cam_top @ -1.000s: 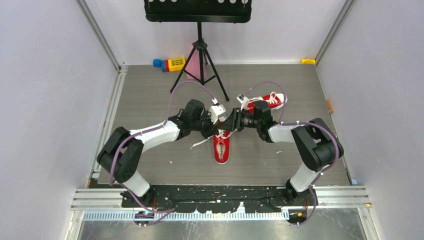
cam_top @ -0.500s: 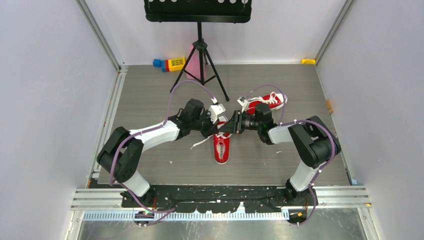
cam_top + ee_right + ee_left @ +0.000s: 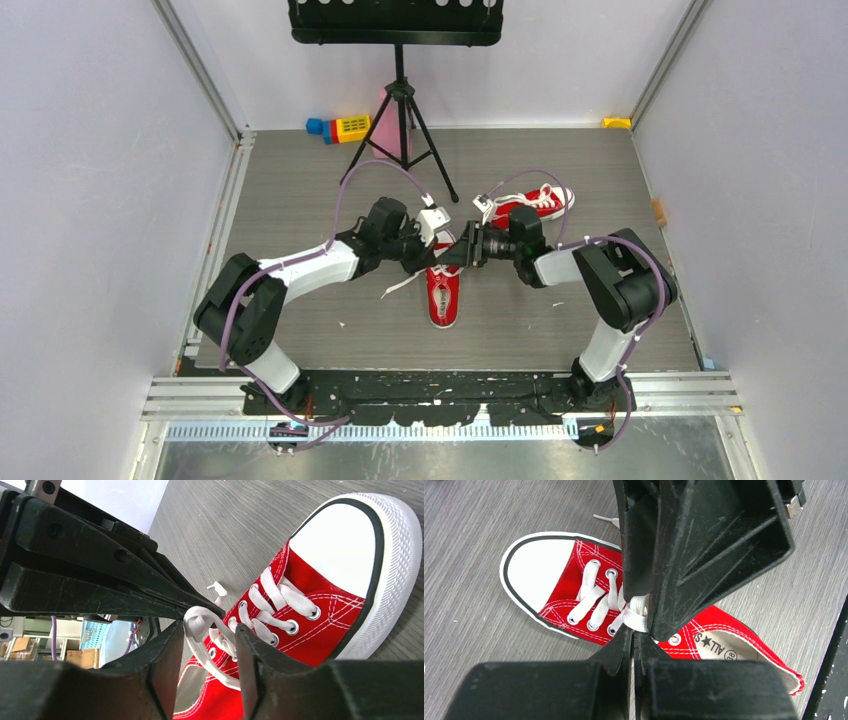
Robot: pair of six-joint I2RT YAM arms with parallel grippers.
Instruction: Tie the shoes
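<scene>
Shoes [image 3: 443, 297] sit apart: one lies under both grippers, the far shoe [image 3: 532, 203] beside the right arm, with a tripod stand [image 3: 400, 110] behind. The left gripper [image 3: 633, 634] is clamped on the near one's lace [image 3: 639, 617]. The right gripper [image 3: 207, 630], fingers apart, straddles that loop and blocks much of the left wrist view.

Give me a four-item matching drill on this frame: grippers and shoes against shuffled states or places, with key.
1. left gripper
2. right gripper
3. near shoe
4. far shoe

A. open, a finger on either side of the lace
B. set apart farther back, toe pointing right
C. shut on the lace
D. under both grippers, toe pointing to the far side

Pairs: 1-C, 2-A, 3-D, 4-B
</scene>
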